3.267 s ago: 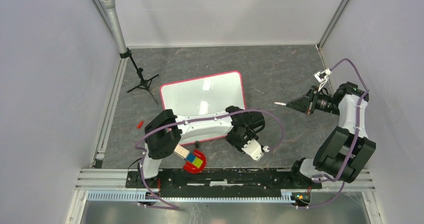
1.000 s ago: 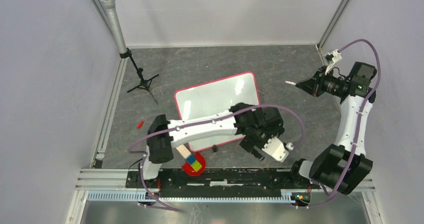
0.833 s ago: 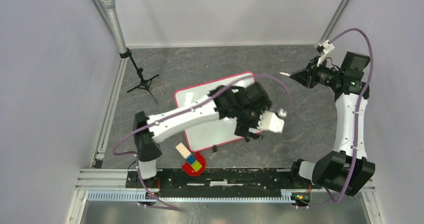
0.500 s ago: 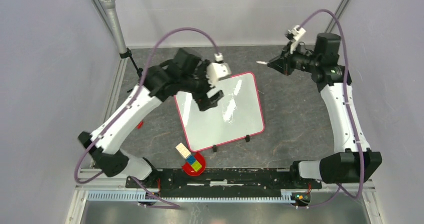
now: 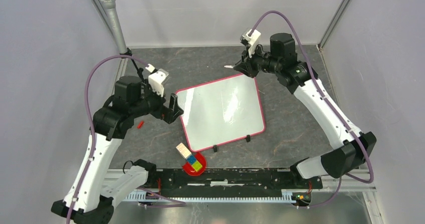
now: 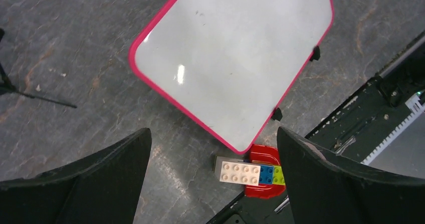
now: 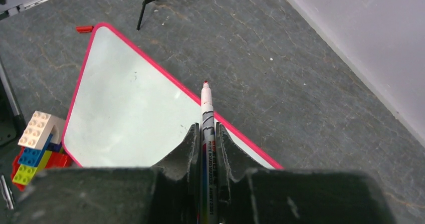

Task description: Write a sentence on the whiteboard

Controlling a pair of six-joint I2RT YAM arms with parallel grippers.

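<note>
The whiteboard (image 5: 220, 111) lies flat on the dark floor, white with a red-pink border and two black clips on its near edge. It also shows in the left wrist view (image 6: 235, 58) and the right wrist view (image 7: 130, 119); its face looks blank. My right gripper (image 5: 241, 66) is shut on a whiteboard marker (image 7: 207, 108) with its cap off. The red tip points out above the board's far edge, off the surface. My left gripper (image 5: 175, 108) is open and empty, raised beside the board's left edge; its jaws stand wide apart in the left wrist view (image 6: 213, 134).
A microphone (image 5: 113, 18) on a black tripod (image 5: 143, 81) stands at the far left. A small red marker cap (image 5: 141, 124) lies left of the board. Stacked toy bricks on a red piece (image 5: 193, 161) sit by the board's near left corner, next to the black rail (image 5: 225, 176).
My left arm swung from over the board's near right side across to its left edge, uncovering the board. My right arm carried the marker from the right side to the board's far edge.
</note>
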